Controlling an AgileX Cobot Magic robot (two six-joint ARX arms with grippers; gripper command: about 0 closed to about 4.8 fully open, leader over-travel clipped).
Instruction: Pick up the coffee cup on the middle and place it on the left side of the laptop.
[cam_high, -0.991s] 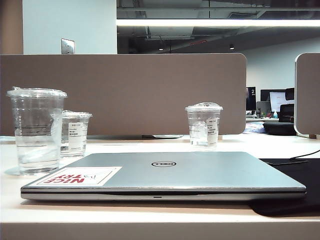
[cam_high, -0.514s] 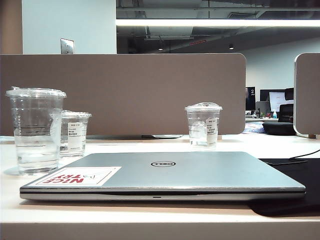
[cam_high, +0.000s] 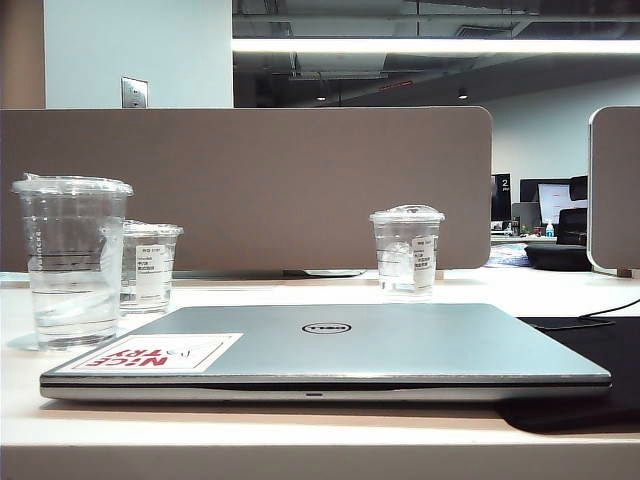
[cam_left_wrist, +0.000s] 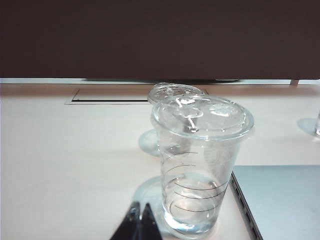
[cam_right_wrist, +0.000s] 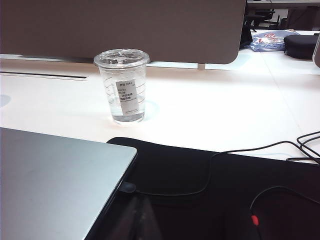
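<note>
White desk (cam_high: 300, 440): tall clear lidded coffee cup (cam_left_wrist: 200, 165) left of silver-grey Dell laptop (cam_high: 330, 350); left gripper (cam_left_wrist: 139, 222) closed, empty, beside it; right gripper's jaw state indiscernible. Risk: withdrawal nudge tips cup.

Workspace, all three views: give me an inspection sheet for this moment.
Surface: pale desk, no spill seen.
Job's things: coffee cup upright, lid on, some clear liquid inside, standing by the left edge of the closed laptop.
Clutter: short labelled cup behind the coffee cup; domed-lid cup behind the laptop; black mat under the laptop's right end.
Grippers: left tool shut, empty, beside the coffee cup; right tool a faint dark shape over the mat, its state unclear.
Cables: black cables across the mat.
Surroundings: grey divider panel behind the desk; monitors far right.
</note>
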